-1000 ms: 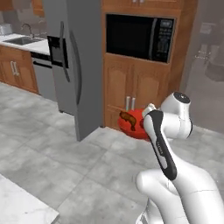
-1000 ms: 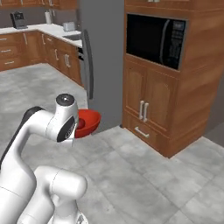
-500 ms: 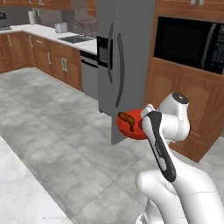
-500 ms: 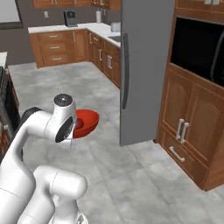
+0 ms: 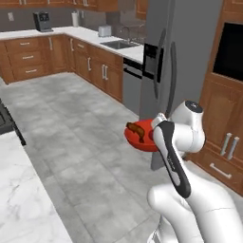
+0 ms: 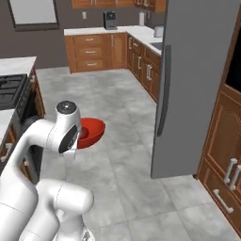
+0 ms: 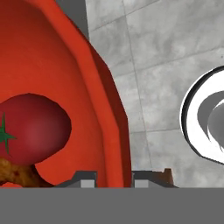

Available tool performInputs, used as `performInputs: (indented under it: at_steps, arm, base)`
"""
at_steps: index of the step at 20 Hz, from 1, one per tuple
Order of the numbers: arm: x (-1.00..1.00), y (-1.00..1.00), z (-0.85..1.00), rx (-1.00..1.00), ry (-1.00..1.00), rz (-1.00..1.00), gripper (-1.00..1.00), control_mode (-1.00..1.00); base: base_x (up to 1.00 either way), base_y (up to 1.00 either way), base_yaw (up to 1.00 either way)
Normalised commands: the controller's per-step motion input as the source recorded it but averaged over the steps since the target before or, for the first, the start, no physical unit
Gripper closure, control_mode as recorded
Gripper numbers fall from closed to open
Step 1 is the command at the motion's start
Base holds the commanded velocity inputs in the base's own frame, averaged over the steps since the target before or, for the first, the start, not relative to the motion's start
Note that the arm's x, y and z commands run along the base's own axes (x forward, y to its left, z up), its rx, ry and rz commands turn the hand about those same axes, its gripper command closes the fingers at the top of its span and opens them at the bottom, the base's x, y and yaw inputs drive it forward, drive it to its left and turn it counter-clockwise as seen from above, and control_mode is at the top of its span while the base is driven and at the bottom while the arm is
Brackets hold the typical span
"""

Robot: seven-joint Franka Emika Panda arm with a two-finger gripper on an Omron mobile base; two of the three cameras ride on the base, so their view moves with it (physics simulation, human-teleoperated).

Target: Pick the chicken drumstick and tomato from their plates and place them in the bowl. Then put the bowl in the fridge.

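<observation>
The bowl [image 5: 140,137] hangs in the air above the grey floor [image 5: 80,137], just in front of the open fridge [image 5: 182,52], carried at the end of the arm. The gripper [image 7: 114,176] is clamped on the bowl's rim, one finger each side of the wall. Inside the bowl lie the tomato [image 7: 33,127] and, touching it, the drumstick [image 5: 135,129]. Wooden cabinets [image 5: 92,66] line the wall beyond the fridge.
</observation>
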Motion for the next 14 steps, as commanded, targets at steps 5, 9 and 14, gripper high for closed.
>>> performInputs:
  at_steps: [5, 9, 14]
  arm:
    - [0.0, 0.0, 0.0, 0.0, 0.0, 0.0, 1.0, 1.0]
    - [0.0, 0.0, 0.0, 0.0, 0.0, 0.0, 1.0, 1.0]
    - [0.0, 0.0, 0.0, 0.0, 0.0, 0.0, 1.0, 1.0]
  base:
    - [0.93, 0.04, 0.12]
    - [0.94, 0.0, 0.02]
    - [0.94, 0.0, 0.0]
